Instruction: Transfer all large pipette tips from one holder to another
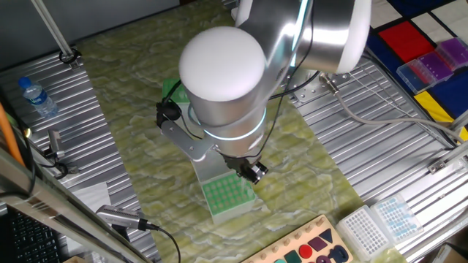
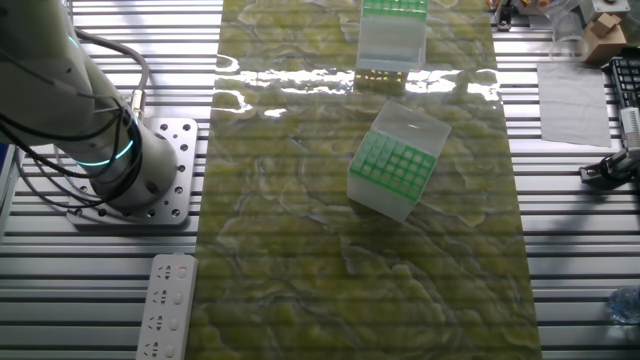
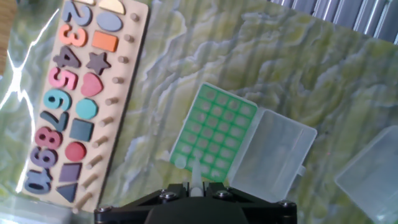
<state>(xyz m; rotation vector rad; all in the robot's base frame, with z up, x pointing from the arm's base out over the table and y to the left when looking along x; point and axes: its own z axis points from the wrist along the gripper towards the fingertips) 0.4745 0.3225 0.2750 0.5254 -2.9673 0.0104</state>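
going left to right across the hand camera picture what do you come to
Number-and-shape puzzle board → green tip holder → its clear open lid → corner of another clear box. A pale pipette tip sits at the gripper, bottom centre, overlapping the holder's lower edge.

Number puzzle board (image 3: 71,93) lies left of the open tip holder (image 3: 214,134).

Robotics lab: slatted aluminium bench (image 2: 580,250), tip racks (image 1: 380,223).
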